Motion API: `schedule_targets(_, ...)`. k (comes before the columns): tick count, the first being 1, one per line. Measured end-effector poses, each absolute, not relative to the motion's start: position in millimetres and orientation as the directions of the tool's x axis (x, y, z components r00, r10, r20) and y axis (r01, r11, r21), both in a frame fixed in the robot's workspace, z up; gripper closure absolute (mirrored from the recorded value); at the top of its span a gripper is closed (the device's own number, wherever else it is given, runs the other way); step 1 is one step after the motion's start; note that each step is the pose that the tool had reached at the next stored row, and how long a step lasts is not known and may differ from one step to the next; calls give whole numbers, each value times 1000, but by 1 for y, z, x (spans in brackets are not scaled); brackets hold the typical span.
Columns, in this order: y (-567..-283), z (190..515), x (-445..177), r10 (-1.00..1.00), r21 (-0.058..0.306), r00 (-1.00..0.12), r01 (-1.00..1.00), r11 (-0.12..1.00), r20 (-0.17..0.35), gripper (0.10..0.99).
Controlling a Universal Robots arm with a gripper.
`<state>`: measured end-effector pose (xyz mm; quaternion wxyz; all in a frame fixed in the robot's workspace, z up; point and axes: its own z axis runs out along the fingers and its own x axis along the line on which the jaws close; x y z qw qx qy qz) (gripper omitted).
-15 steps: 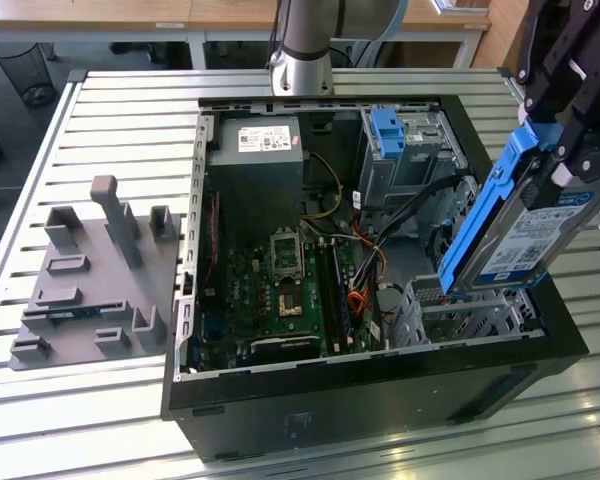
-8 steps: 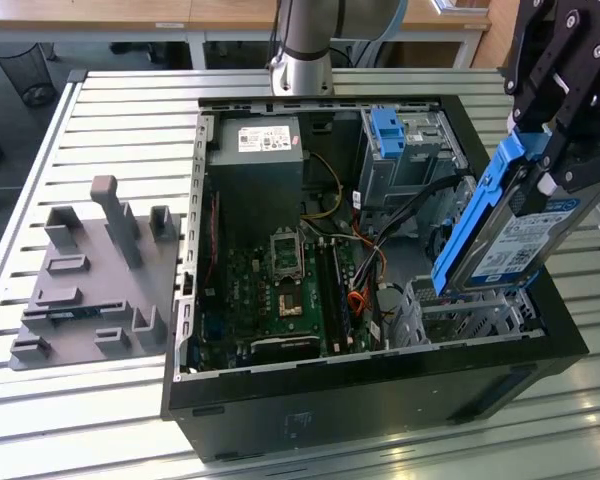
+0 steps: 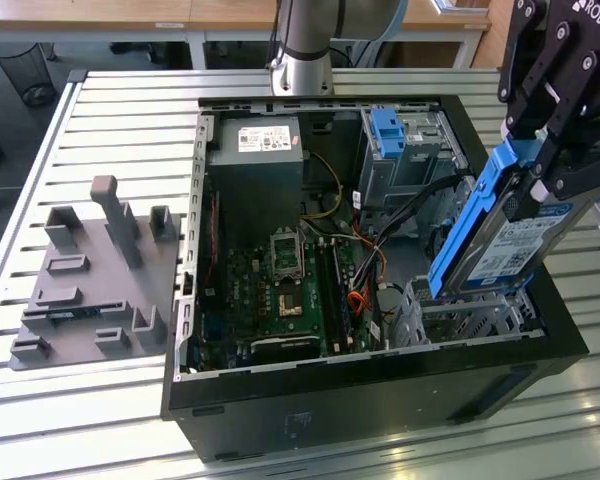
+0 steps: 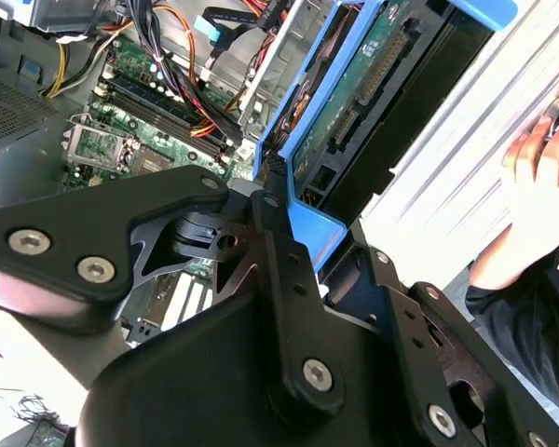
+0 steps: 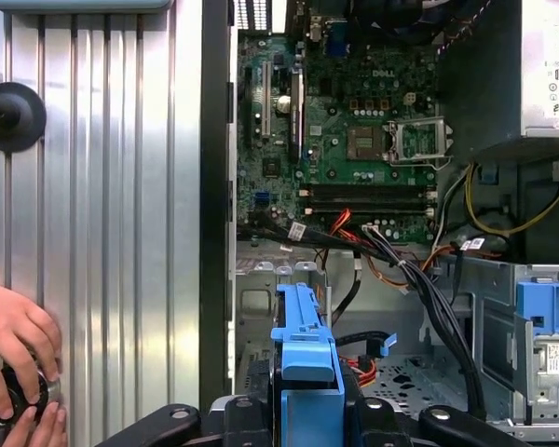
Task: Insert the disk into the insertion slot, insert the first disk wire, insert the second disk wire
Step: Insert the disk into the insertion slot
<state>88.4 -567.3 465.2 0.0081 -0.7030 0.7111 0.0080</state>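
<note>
Gripper (image 3: 542, 168) shut on the disk (image 3: 500, 240), black fingers clamped across the top end of its blue carrier. Disk is in the air, steeply tilted, label side facing the exterior camera. Its lower end is down at the top edge of the insertion slot (image 3: 458, 322); cannot tell if they touch. Not seated in the slot. In the second wrist view the disk's (image 4: 354, 93) green circuit-board underside shows inside the blue frame. In the first wrist view the blue carrier (image 5: 303, 349) hangs above the perforated metal of the slot.

Slot sits inside the open black computer case (image 3: 380, 390), in the case corner at the exterior view's right, near the front edge. Taller grey bay with blue latch (image 3: 395, 150) is at the case's far edge on the same side. Motherboard (image 3: 280, 285) fills the case middle, power supply (image 3: 255, 150) in the far corner at the exterior view's left. Loose orange and black cables (image 3: 365, 265) lie between motherboard and slot, not plugged into the disk.

Case lies on a slatted metal table (image 3: 110, 100). Grey plastic fixture (image 3: 90, 285) sits near the table edge at the exterior view's left, close beside the case. A person's hand (image 5: 14, 349) rests on the table beside the case, holding a small round black object.
</note>
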Motion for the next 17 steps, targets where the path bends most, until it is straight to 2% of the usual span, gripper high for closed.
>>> schedule_targets(17,-559,451,83,-1000,-2,-4,-1000,4,-23,722)
